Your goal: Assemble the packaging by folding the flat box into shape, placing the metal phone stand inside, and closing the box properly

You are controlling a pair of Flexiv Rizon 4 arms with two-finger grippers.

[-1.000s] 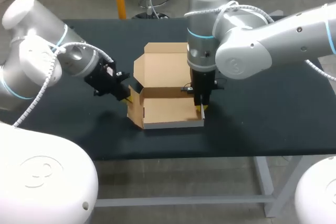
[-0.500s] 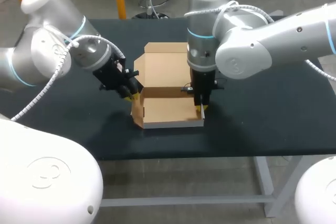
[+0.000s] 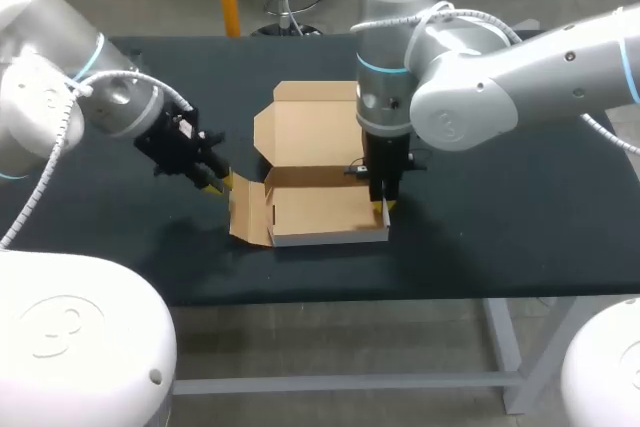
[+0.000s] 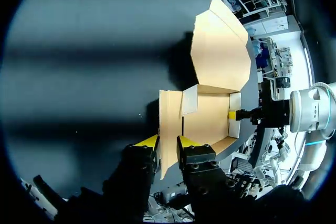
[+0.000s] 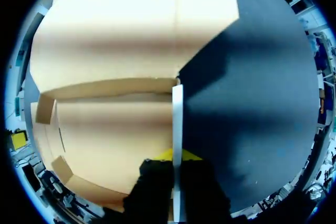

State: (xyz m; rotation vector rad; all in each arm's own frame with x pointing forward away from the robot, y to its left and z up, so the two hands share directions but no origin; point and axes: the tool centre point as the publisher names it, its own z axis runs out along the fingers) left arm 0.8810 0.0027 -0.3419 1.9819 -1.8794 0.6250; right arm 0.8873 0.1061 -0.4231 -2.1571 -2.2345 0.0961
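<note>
The brown cardboard box [image 3: 322,210] lies in the middle of the black table with its lid [image 3: 310,132] standing open. Its left side flap [image 3: 248,215] leans outward. My left gripper [image 3: 222,184] sits just left of that flap. In the left wrist view its fingers [image 4: 148,141] stand apart, with the flap's edge [image 4: 169,124] between them and not pinched. My right gripper [image 3: 383,207] comes straight down on the box's right wall [image 5: 177,114] and is shut on it. No metal phone stand is in view.
The black table [image 3: 500,197] stretches bare to both sides of the box and in front of it. My right arm's large joint hangs over the box's back right corner.
My left gripper has opened, let go of the left side flap and drawn back to the left. The flap has dropped outward from nearly upright. The right arm has not moved.
</note>
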